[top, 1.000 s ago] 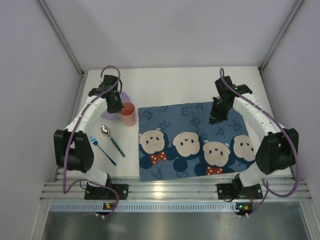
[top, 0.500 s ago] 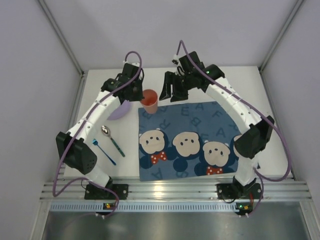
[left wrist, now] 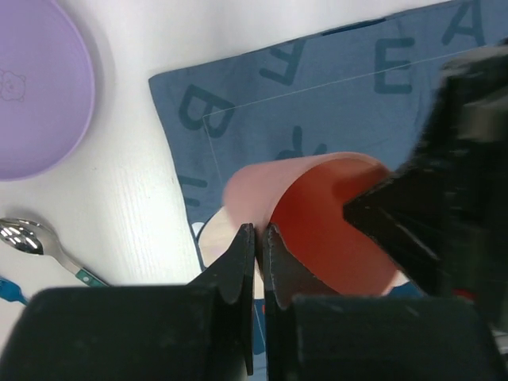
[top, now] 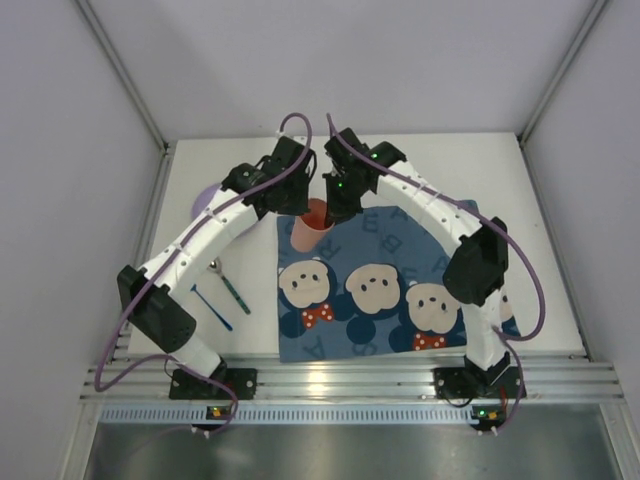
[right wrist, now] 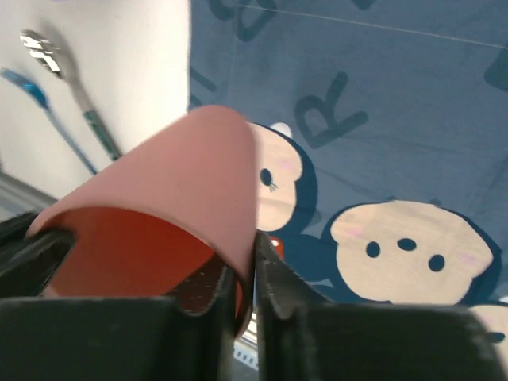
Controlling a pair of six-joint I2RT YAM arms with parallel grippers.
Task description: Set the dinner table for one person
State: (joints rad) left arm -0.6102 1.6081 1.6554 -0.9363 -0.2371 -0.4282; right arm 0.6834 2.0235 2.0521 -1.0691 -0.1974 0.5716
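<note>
A pink cup with a red inside point(top: 312, 226) hangs tilted over the far left corner of the blue mouse-print placemat point(top: 400, 290), which lies on the white dinner table point(top: 480, 165). Both grippers hold it from opposite sides of the rim. My left gripper point(left wrist: 259, 238) is shut on the cup's point(left wrist: 317, 214) near wall, one finger inside and one outside. My right gripper point(right wrist: 254, 274) is pinched on the cup's point(right wrist: 175, 190) wall in the same way. In the top view the left gripper point(top: 298, 205) and right gripper point(top: 336, 203) meet at the cup.
A purple plate point(top: 203, 201) lies on the table left of the mat, partly under my left arm. A metal spoon with a teal handle point(top: 228, 283) and a blue fork point(top: 212, 306) lie near the front left. A ribbed aluminium rail point(top: 340, 380) runs along the near edge.
My left arm carried the cup from beside the plate to the mat's far left corner. The right arm swung across from the right, opened, and closed on the cup's rim.
</note>
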